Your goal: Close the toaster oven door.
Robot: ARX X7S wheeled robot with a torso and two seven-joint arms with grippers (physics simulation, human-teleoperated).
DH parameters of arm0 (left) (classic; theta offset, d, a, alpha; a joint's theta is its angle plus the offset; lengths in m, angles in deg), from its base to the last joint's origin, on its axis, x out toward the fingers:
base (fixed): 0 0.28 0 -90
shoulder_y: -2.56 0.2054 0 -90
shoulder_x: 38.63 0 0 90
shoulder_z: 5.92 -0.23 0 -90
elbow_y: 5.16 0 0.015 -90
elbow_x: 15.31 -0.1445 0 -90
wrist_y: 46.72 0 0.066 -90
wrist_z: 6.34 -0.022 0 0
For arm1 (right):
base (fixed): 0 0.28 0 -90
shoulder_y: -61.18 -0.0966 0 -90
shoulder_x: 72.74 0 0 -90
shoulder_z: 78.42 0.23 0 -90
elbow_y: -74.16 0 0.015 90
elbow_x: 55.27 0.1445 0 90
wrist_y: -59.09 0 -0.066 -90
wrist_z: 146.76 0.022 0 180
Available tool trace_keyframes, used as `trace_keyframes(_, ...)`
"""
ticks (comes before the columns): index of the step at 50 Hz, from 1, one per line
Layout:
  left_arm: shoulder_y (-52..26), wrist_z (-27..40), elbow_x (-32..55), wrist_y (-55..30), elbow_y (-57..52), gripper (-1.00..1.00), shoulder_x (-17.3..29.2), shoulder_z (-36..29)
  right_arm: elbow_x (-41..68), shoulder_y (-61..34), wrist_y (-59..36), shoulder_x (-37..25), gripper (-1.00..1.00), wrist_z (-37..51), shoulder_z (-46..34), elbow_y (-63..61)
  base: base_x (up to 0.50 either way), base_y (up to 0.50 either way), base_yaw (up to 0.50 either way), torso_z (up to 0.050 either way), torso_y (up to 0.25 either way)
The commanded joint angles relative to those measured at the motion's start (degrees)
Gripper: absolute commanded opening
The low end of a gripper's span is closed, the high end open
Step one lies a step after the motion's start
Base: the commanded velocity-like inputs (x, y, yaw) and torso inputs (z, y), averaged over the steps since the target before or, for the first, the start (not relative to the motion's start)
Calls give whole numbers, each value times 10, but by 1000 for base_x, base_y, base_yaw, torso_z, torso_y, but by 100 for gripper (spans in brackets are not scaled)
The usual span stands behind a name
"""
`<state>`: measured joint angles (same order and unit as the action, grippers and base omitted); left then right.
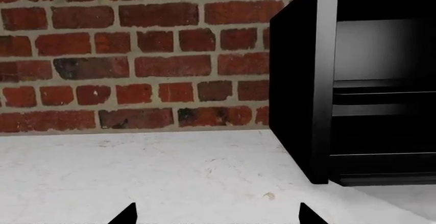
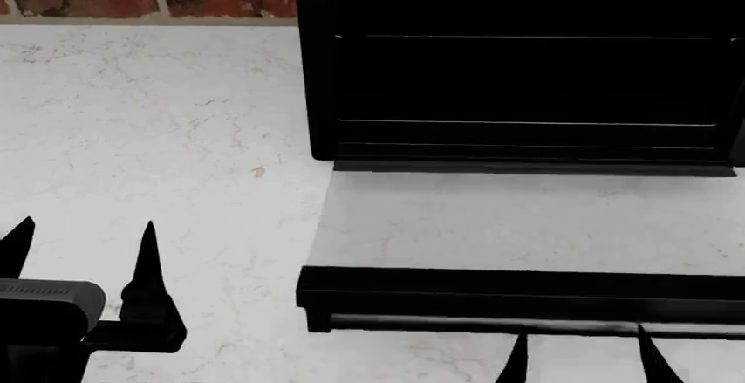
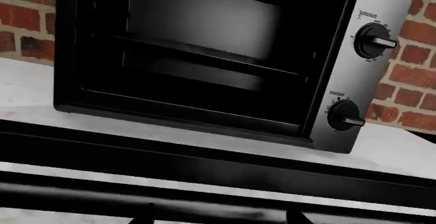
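Observation:
The black toaster oven point(image 2: 524, 78) stands on the white countertop against the brick wall, its dark cavity open. The toaster oven door point(image 2: 524, 283) lies folded down flat toward me, with the counter showing through its glass pane. Its bar handle point(image 2: 466, 320) runs along the near edge. My right gripper point(image 2: 580, 352) is open, with its fingertips just in front of and below the handle. In the right wrist view the handle point(image 3: 204, 198) crosses close in front of the right gripper point(image 3: 218, 218). My left gripper point(image 2: 84, 235) is open and empty over the counter, left of the door.
The white marbled countertop point(image 2: 152, 112) stretches left of the oven to the red brick wall point(image 1: 122, 55). The oven's left side point(image 1: 293, 81) shows in the left wrist view. Two round knobs point(image 3: 374, 41) sit on the oven's right panel.

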<state>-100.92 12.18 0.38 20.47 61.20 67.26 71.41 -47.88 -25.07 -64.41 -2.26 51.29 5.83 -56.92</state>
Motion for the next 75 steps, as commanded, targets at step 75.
trace_keyframes(75, 3, 17, 31, -5, -30, 100, 20, 2, 38, -480, -174, 1, 100, -91, -102, 385, 4, 0, 2, -1, 0)
